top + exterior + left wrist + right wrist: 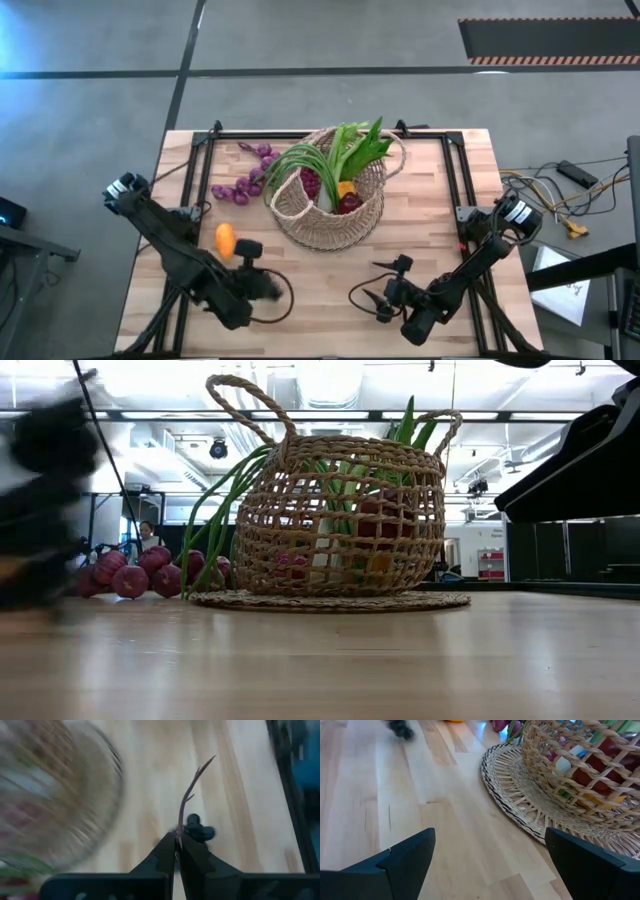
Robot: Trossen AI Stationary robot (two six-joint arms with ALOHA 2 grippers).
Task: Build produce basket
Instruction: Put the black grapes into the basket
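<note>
The tan open-weave basket (335, 205) sits on a woven mat at the table's (420, 290) far middle, holding leeks (345, 150), a red apple (350, 203) and something orange; a string of red onions and an orange fruit (226, 239) lie to its left. The left gripper (177, 847), near-left, is pressed together on a thin bare stem (192, 787), which only its wrist view shows; the low view blurs that arm; the right gripper (487, 857), near-right, is spread wide, its fingertips in view.
</note>
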